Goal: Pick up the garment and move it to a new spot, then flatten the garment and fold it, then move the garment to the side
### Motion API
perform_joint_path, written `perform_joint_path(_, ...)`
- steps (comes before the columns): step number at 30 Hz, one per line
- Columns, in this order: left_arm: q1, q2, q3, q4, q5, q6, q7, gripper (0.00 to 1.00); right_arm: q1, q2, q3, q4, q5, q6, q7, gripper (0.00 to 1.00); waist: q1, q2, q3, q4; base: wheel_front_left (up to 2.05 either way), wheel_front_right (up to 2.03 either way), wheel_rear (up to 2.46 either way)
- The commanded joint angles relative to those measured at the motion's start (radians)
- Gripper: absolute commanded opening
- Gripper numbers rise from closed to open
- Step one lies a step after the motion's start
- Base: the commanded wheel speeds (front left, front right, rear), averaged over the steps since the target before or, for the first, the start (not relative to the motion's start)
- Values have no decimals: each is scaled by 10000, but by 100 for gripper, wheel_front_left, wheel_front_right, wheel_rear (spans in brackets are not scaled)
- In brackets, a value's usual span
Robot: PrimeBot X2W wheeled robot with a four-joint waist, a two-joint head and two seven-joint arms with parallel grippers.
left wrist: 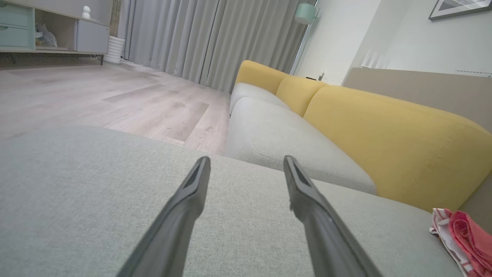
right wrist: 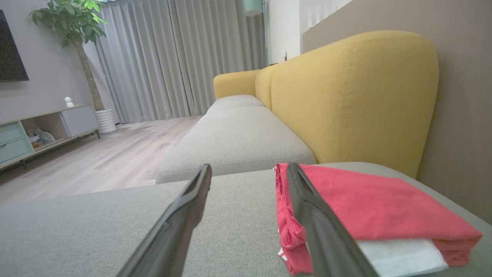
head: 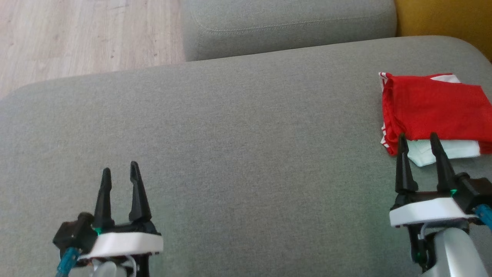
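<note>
The garment (head: 434,107) is seen folded into a compact red-and-white rectangle at the right edge of the head view, lying flat on the grey seat (head: 246,127) near its far right corner. From this it is judged that the picking up, flattening and folding are done, and that the move to the side is done or all but done. A white layer is shown protruding from under the red one at the near edge, so the fold is not quite even.

The right gripper (head: 418,136) is found at the lower right, jaws spread wide and nothing held. Its tips overlap the garment's near edge in the head view, but whether cloth is touched cannot be told. The left gripper (head: 120,168), at the lower left, is likewise wide open and empty, well apart from the garment.

A second seat (head: 288,27) is seen at the top, wooden floor (head: 77,34) at the upper left, and a yellow backrest (right wrist: 346,96) beyond the garment. Nothing is seen in the way.
</note>
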Motion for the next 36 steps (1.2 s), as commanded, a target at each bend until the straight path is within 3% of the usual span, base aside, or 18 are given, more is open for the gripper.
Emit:
perform_joint_path(1,12,0,-1,125,-25,-18,3,0,5,4,-2,125,4,0,4,0,0,0,-2,-1,0,0,0)
perform_joint_path(6,286,-6,-7,745,-63,-21,15,0,298,21,-8,773,52,0,57,0,0,0,-3,1,0,0,0)
perform_joint_path(36,45,4,506,654,-2899,-252,902,0,185,2,-113,622,3622,-2,918,0,0,0,-86,117,0,0,0)
